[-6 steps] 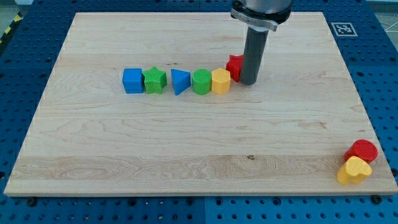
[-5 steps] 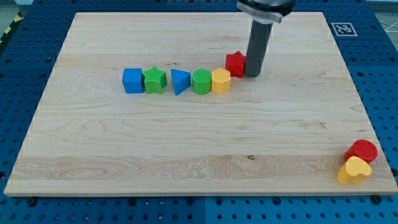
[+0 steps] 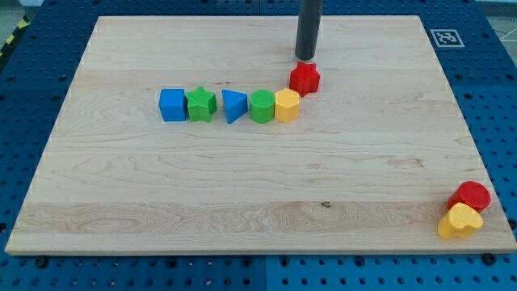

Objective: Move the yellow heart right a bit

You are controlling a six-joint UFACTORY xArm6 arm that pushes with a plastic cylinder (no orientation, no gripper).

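Observation:
The yellow heart [image 3: 460,221] lies at the board's bottom right corner, touching a red round block [image 3: 471,196] just above it. My tip [image 3: 306,58] is far from it, near the view's top centre, just above a red star [image 3: 304,78]. A row of blocks lies left of the star: a blue square [image 3: 173,105], a green star [image 3: 200,104], a blue triangle [image 3: 233,106], a green round block [image 3: 262,106] and a yellow hexagon [image 3: 287,106].
The wooden board [image 3: 258,178] ends close to the yellow heart on the right and bottom. A blue perforated table [image 3: 501,97] surrounds it. A small marker tag [image 3: 444,37] sits at the top right corner.
My tip has moved towards the board's top edge and slightly left, from the right side of the red star to just above it. The red star has moved slightly towards the board's top edge; the other blocks have stayed in place.

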